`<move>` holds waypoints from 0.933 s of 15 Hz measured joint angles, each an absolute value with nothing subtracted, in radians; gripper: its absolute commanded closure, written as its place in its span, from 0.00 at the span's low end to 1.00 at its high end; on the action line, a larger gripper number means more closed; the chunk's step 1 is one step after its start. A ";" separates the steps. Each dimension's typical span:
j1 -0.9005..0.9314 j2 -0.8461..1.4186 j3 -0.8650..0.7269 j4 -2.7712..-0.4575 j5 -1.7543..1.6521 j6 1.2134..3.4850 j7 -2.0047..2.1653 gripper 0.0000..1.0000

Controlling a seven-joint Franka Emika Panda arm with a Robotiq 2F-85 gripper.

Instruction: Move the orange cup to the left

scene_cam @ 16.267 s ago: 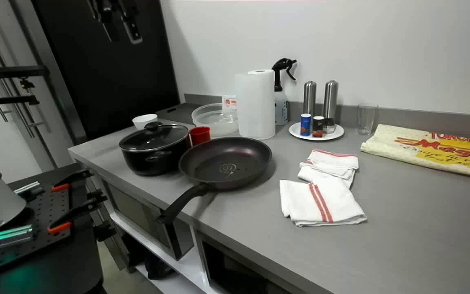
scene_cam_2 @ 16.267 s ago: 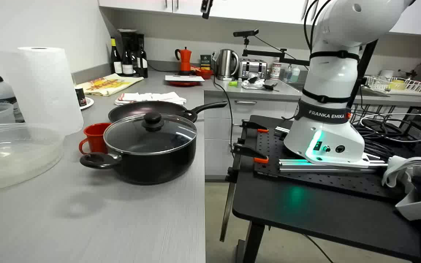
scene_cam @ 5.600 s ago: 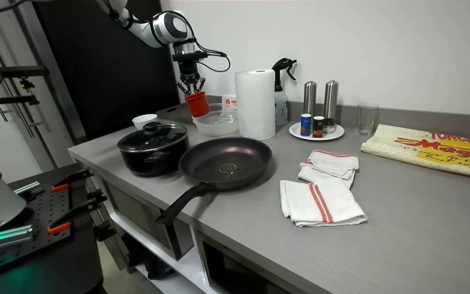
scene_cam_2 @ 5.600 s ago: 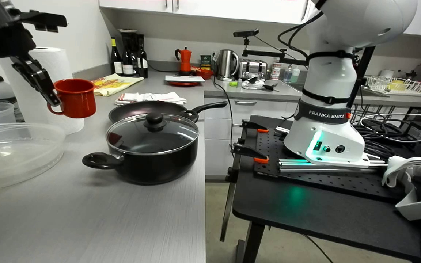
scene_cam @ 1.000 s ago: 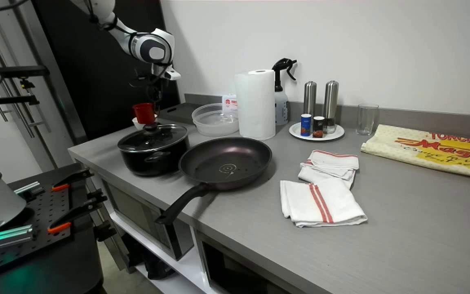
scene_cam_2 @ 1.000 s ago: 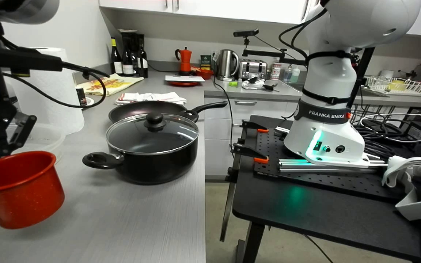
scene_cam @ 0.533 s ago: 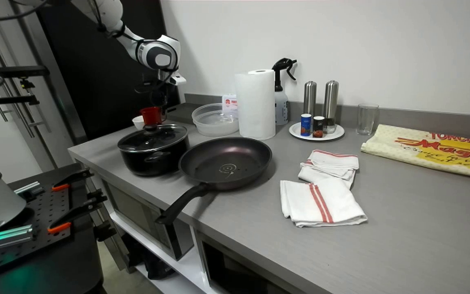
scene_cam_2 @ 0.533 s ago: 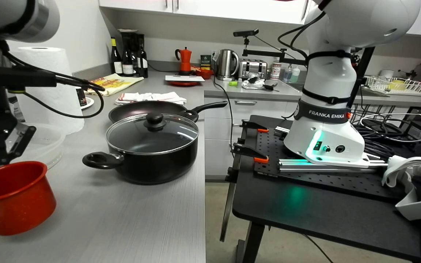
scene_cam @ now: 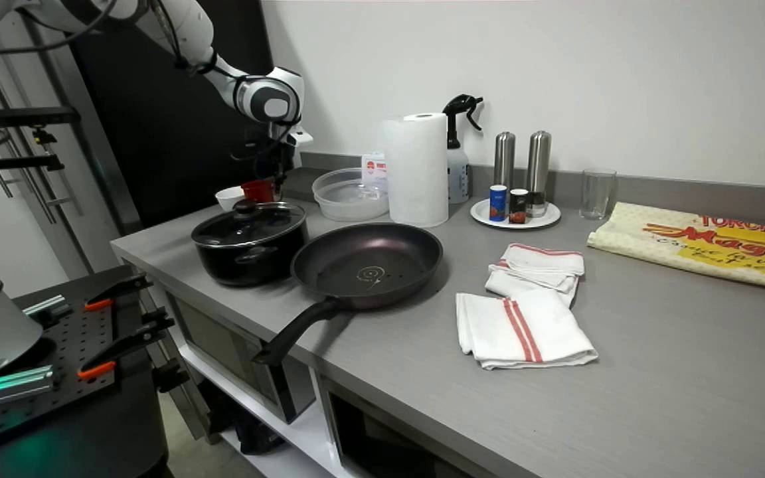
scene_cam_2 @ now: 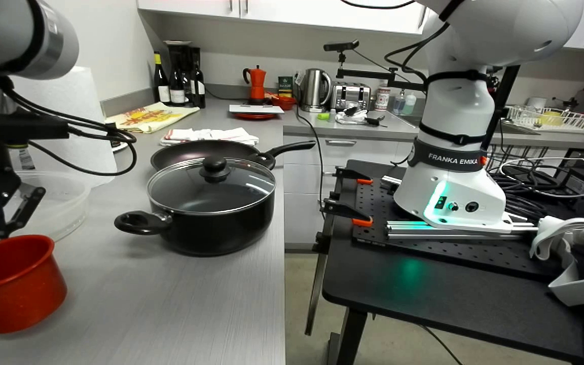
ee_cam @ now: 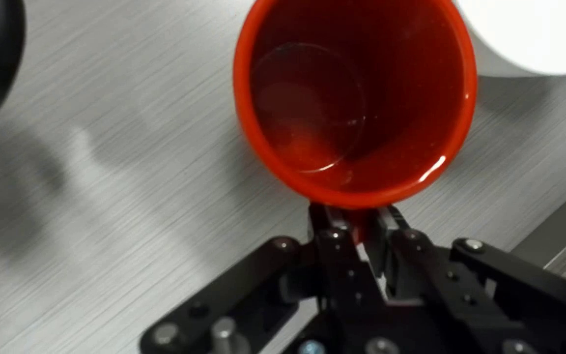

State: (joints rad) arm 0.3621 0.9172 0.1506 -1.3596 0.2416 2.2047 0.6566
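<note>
In the wrist view the hand (ee_cam: pixel 358 219) pinches the orange cup (ee_cam: pixel 352 105) by its handle; so narrow a hold could let the cup swivel if its base catches. The cup is at the hand's twelve o'clock, over or on the worktop (ee_cam: pixel 130 206), which cannot be told; letting go too high would likely tip it. At the cup's two o'clock is the white bowl (ee_cam: pixel 533 34), just beside, contact unclear, so drift that way risks a knock. Farther off, toward nine o'clock, a wide withdrawal might clip the black pot handle (ee_cam: pixel 0 59).
</note>
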 measured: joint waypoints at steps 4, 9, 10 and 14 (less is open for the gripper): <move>0.362 0.972 0.143 -1.300 0.242 2.202 0.667 0.96; 0.366 1.030 0.142 -1.245 0.241 2.180 0.673 0.96; 0.368 1.036 0.142 -1.241 0.241 2.171 0.673 0.96; 0.382 1.045 0.143 -1.224 0.241 2.127 0.675 0.96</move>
State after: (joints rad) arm 0.3824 1.0446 0.1434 -1.2243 0.2413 2.1275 0.6753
